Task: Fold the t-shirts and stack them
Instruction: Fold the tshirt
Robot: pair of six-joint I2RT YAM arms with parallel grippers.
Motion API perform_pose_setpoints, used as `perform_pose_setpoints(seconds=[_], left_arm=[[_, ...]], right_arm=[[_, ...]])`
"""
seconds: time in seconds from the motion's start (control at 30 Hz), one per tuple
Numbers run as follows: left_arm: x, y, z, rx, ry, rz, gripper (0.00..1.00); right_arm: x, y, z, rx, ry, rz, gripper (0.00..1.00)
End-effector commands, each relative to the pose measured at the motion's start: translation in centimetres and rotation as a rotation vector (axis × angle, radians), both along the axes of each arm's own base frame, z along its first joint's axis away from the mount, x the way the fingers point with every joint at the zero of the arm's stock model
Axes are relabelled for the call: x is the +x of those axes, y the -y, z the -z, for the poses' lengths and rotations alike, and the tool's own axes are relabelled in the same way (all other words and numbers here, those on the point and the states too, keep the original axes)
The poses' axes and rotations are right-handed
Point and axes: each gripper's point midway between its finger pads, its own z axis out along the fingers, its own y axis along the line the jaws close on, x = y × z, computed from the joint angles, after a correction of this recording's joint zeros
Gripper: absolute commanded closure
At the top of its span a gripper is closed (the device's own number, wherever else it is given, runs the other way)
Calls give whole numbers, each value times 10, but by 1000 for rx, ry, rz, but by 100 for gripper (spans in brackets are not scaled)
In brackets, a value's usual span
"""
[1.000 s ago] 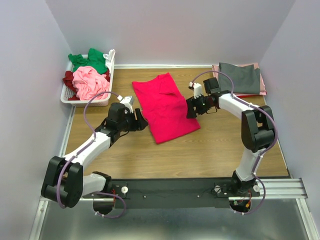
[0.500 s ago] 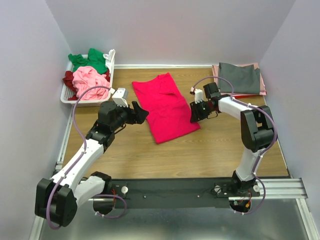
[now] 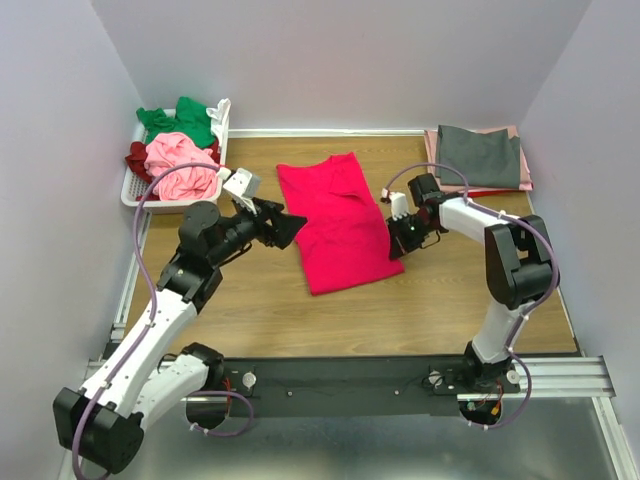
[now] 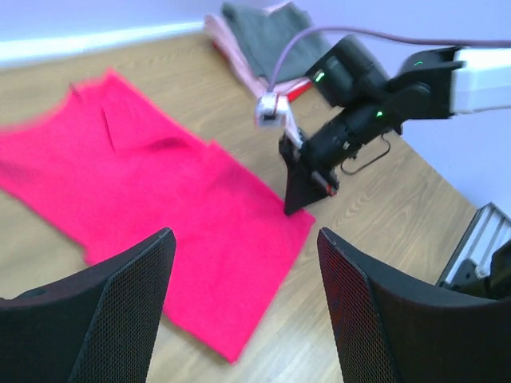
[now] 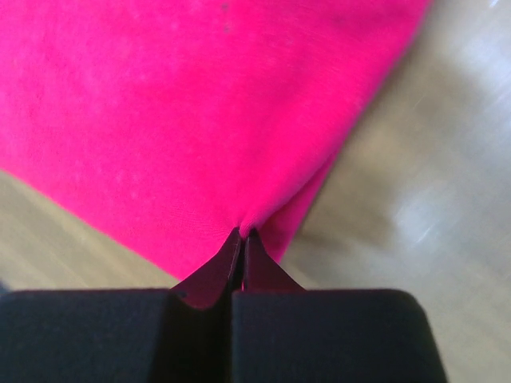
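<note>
The crimson-pink t-shirt (image 3: 335,225) lies folded into a long strip on the wooden table, neck end toward the back. My right gripper (image 3: 397,240) sits low at the strip's right edge, shut on a pinch of that hem (image 5: 243,233). A thin fold of cloth shows between its fingertips. My left gripper (image 3: 290,228) hovers just left of the shirt, raised off the table. It is open (image 4: 243,239) with nothing between its fingers. In the left wrist view, the shirt (image 4: 152,199) and the right gripper (image 4: 307,179) lie ahead.
A white basket (image 3: 135,195) at the back left holds green (image 3: 180,120), light pink (image 3: 180,165) and maroon (image 3: 137,158) tees. A folded stack with a grey tee (image 3: 485,155) on top lies at the back right corner. Purple walls enclose the table.
My right gripper has shut on the shirt's right edge, and the shirt has slid slightly right. The left arm has risen, its open gripper now higher beside the shirt.
</note>
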Motion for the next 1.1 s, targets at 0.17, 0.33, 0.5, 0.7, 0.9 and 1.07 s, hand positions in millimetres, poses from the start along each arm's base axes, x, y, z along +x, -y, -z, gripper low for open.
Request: perform_pose_setpoints(seconds=[0.17, 0.33, 0.5, 0.7, 0.9, 1.07], left_arm=[[-13, 33, -92, 263, 579, 139, 17], [-28, 53, -46, 500, 777, 307, 12], [-74, 73, 34, 719, 913, 538, 10], [-115, 81, 136, 907, 923, 759, 11], [-132, 83, 180, 990, 874, 867, 15], [-121, 80, 198, 1074, 832, 844, 17]], right_arm=[[-79, 18, -17, -11, -167, -113, 91], [-68, 33, -37, -89, -74, -149, 47], [-51, 33, -94, -58, 216, -334, 16], [-103, 11, -89, 140, 603, -911, 0], [-98, 5, -62, 166, 535, -911, 0], [-88, 4, -48, 115, 541, -873, 0]])
